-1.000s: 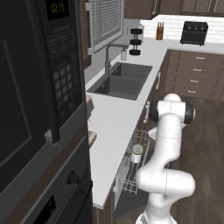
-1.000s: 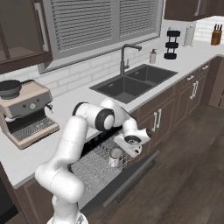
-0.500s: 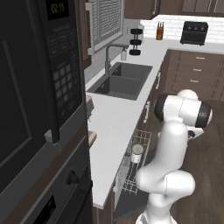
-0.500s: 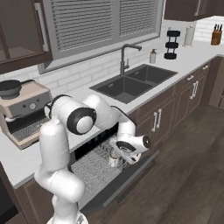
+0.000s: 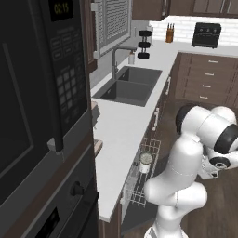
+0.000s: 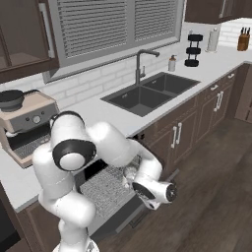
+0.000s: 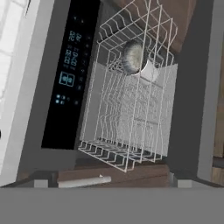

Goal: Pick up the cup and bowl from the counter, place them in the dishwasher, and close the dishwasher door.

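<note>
The dishwasher stands open under the counter [image 5: 123,128], its white wire rack [image 7: 131,109] pulled out over the lowered dishwasher door [image 6: 123,219]. The grey bowl [image 7: 131,56] sits on top of the pale cup [image 7: 150,70] at one end of the rack. From the left base view the cup [image 5: 145,161] stands upright in the rack. My gripper [image 6: 162,193] hangs in front of the rack, out over the floor and apart from both; it is open and holds nothing. It hangs low at the right [image 5: 218,162] in the left base view.
A dark double sink [image 6: 152,91] with a faucet [image 6: 140,61] is sunk in the counter. A coffee machine [image 6: 24,125] stands at the left, a tall oven and microwave stack [image 5: 42,116] beside the dishwasher. Brown cabinet drawers [image 5: 204,79] line the far side; wooden floor [image 6: 211,197] lies to the right.
The arm has swung the hand out from over the rack, down and toward the floor side. The cup and bowl stay in the rack.
</note>
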